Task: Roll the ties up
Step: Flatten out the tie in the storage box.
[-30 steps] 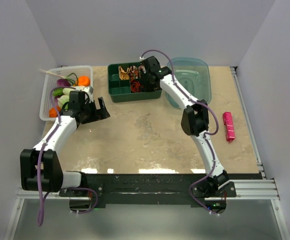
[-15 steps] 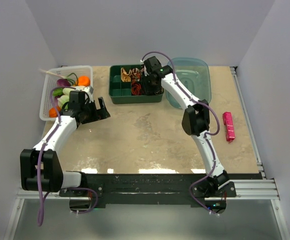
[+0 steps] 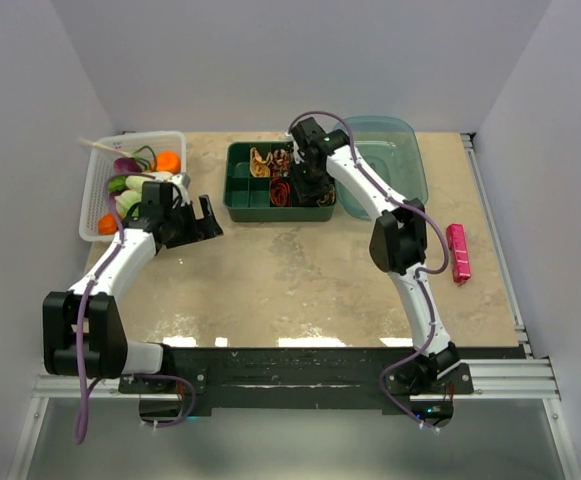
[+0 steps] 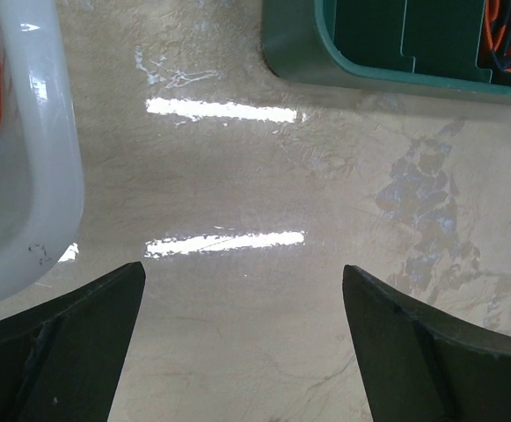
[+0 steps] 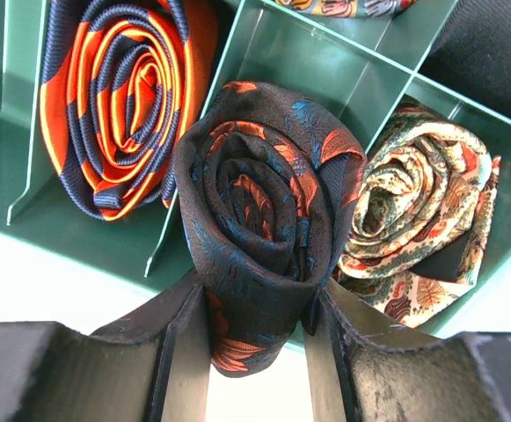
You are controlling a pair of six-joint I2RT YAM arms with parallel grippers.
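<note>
A green divided tray (image 3: 236,182) at the back of the table holds rolled ties: a tan coil (image 3: 265,158) and a red coil (image 3: 282,190). My right gripper (image 3: 312,186) hangs over the tray's right part. In the right wrist view this gripper (image 5: 259,301) is shut on a rolled dark tie with orange-red spots (image 5: 268,220), held just above the tray's dividers (image 5: 312,75). An orange and navy striped coil (image 5: 119,97) lies left of it, a cream paisley coil (image 5: 418,220) right of it. My left gripper (image 3: 206,217) (image 4: 242,268) stands open over bare table, nothing between its fingers.
A white basket (image 3: 92,200) of toy vegetables stands at the back left, its rim (image 4: 35,158) close to my left gripper. A clear teal container (image 3: 402,165) sits right of the tray. A small pink bar (image 3: 457,252) lies at the right.
My right gripper has moved right and toward the near side with the dark tie. The green tray has shifted a little to the right. The left arm has not moved.
</note>
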